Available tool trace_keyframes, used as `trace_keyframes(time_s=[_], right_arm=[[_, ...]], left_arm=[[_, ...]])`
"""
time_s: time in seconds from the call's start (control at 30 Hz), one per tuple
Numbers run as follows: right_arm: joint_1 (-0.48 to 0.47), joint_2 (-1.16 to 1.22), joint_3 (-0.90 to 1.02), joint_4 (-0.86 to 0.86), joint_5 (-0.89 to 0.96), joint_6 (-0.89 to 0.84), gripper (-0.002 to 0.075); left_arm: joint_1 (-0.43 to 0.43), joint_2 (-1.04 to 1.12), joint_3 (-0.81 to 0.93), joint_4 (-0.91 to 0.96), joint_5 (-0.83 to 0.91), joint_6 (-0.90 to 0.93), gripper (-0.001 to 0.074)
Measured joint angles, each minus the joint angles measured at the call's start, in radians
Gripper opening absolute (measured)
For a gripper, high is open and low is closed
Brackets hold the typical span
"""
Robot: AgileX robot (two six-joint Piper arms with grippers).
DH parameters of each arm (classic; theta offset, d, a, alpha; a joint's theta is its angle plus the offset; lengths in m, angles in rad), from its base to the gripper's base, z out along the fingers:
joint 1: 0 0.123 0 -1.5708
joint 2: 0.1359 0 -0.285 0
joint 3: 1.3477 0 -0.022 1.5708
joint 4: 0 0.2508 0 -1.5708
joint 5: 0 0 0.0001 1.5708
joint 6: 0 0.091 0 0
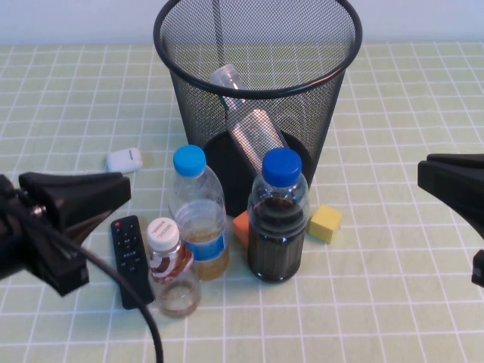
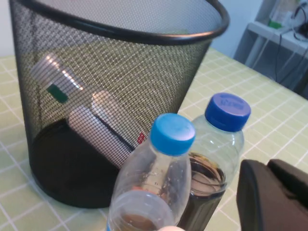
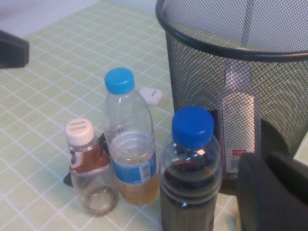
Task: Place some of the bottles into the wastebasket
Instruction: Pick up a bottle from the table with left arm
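The black wire-mesh wastebasket (image 1: 198, 113) stands at the back middle of the table. A clear bottle (image 1: 253, 130) leans inside it, also seen through the mesh (image 2: 98, 127). In front stand two blue-capped bottles, one with pale liquid (image 1: 199, 219) and one with dark liquid (image 1: 278, 223). A short white-capped bottle (image 1: 171, 266) with a red-brown label stands nearest. My left gripper (image 1: 121, 190) hangs shut and empty, left of the bottles. My right gripper (image 1: 425, 178) is shut and empty, off to the right of the basket.
A black remote (image 1: 130, 261) lies beside the short bottle. A small white case (image 1: 124, 159) sits left of the basket. An orange block (image 1: 240, 227) and a yellow block (image 1: 325, 223) lie by the dark bottle. The cloth is green with white checks.
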Motion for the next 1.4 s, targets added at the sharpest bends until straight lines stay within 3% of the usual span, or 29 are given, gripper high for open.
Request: trace_keyframes(time_s=[0.3, 0.5, 0.6, 0.67, 0.77, 0.83, 0.93, 1.4], right_arm=[[0.000, 0.000, 0.000, 0.000, 0.001, 0.000, 0.0000], [0.000, 0.002, 0.000, 0.000, -0.003, -0.010, 0.0000], [0.000, 0.002, 0.000, -0.002, -0.001, -0.014, 0.0000], [0.000, 0.002, 0.000, -0.009, -0.001, -0.014, 0.0000], [0.000, 0.002, 0.000, -0.024, -0.001, -0.014, 0.0000], [0.000, 0.002, 0.000, -0.025, -0.001, -0.014, 0.0000], [0.000, 0.002, 0.000, -0.027, -0.001, -0.014, 0.0000], [0.000, 0.002, 0.000, -0.019, -0.001, -0.018, 0.0000]], left_arm=[[0.000, -0.126, 0.262, -0.233, 0.010, 0.352, -0.0002], [0.000, -0.137, 0.371, -0.275, 0.035, 0.505, 0.0008], [0.000, -0.137, 0.375, -0.282, 0.069, 0.537, 0.0103], [0.000, -0.138, 0.375, -0.284, 0.072, 0.554, 0.0228], [0.000, -0.138, 0.375, -0.288, 0.024, 0.564, 0.0495], [0.000, -0.138, 0.375, -0.288, -0.034, 0.566, 0.0610], [0.000, -0.138, 0.375, -0.293, -0.070, 0.567, 0.0665], [0.000, -0.131, 0.286, -0.295, -0.091, 0.552, 0.0669]])
